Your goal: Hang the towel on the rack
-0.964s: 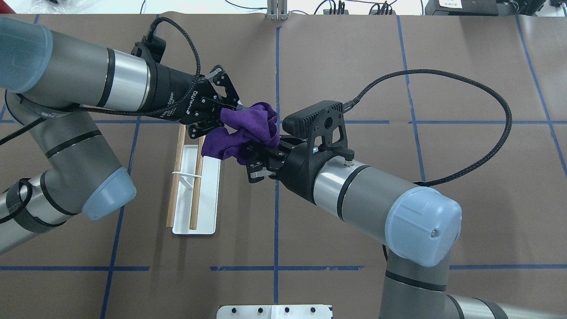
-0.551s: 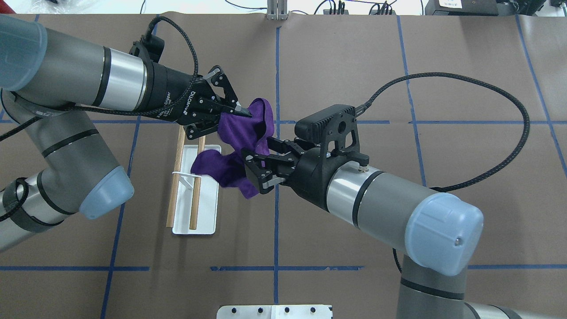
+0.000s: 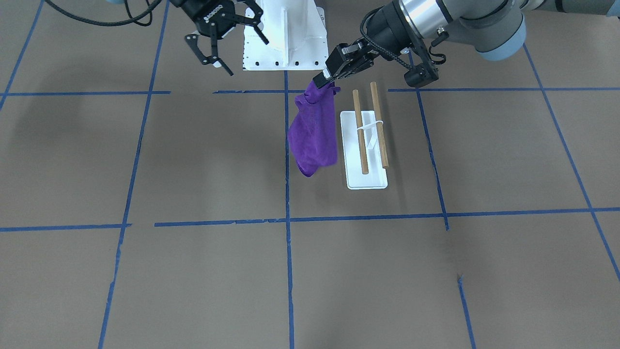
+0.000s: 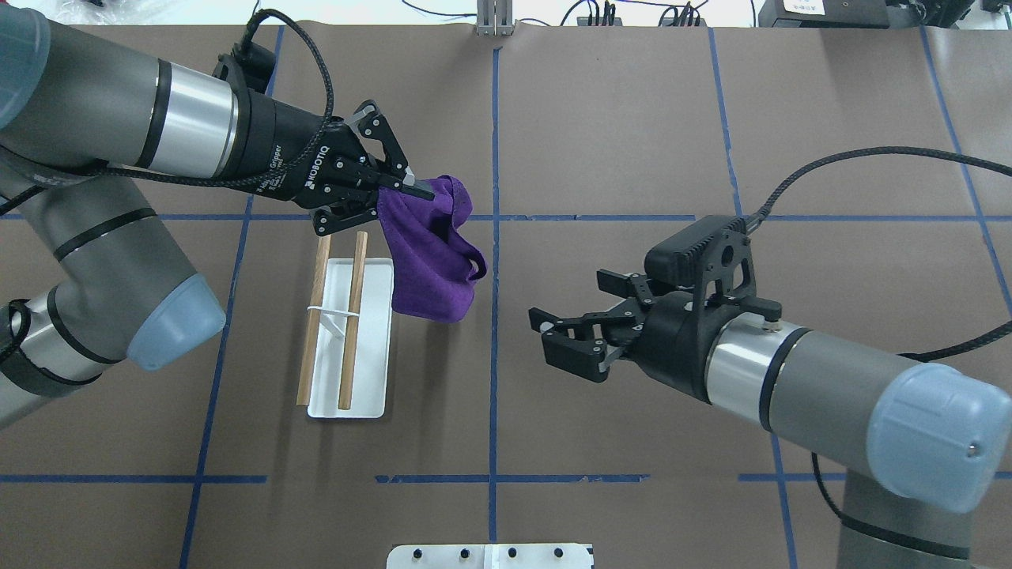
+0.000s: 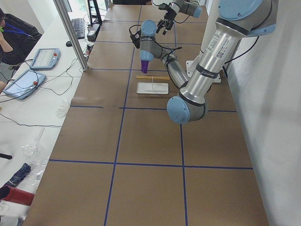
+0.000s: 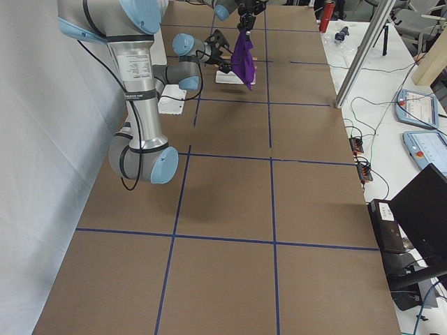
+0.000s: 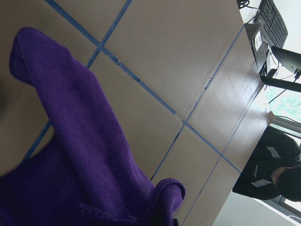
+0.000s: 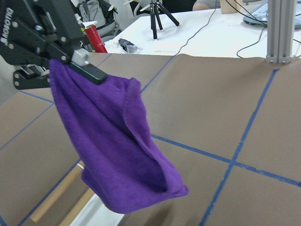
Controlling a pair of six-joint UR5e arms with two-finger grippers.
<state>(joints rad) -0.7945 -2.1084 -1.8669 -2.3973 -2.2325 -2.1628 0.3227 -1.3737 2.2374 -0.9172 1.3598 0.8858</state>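
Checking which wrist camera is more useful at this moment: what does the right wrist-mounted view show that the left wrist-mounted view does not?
Only the right wrist view shows the left gripper shut on the top edge of the purple towel, and the wooden rods of the rack below the hanging cloth. Only the left wrist view shows a person in black and a keyboard beyond the table's edge. Both show the towel and the brown table with blue tape lines.

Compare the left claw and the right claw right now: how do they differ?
The left claw is shut on the towel at its upper corner; the right claw is open and holds nothing. The left claw is near one end of the rack; the right claw is off to the side, clear of both. Both are black and two-fingered.
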